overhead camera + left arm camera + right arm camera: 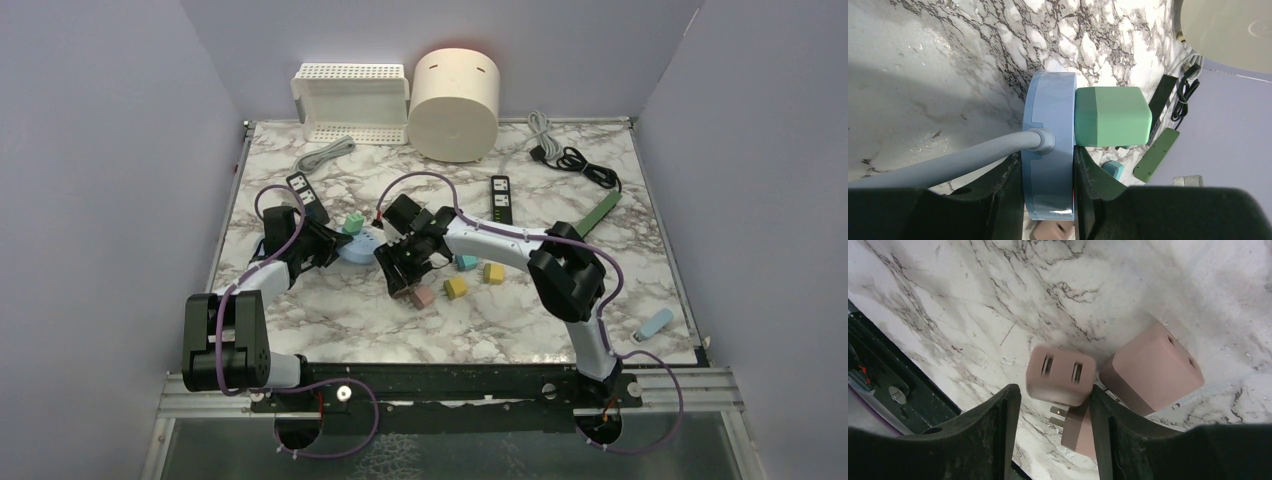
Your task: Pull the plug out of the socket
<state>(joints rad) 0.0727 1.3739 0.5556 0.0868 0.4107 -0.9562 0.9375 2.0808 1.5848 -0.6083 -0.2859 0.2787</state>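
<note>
marble tabletop (600,300) inside purple walls, and both arms are down near the middle; left gripper (1048,160) is clamped tight on the round blue socket (1050,115), pinching its flat faces, with the grey cable (948,160) running out of the rim towards the camera; green plug (1110,116) is seated against the socket's face just past the fingertips; over on the other side, right gripper (1055,390) hangs low over the marble with its jaws partly apart; a pink plug (1060,375) sits between the fingers, slots facing up, slightly blurred, with a sliver of gap at one finger, so no firm hold; a second pink plug (1153,367) lies just beside it; a third (1080,432) shows prongs underneath.
</note>
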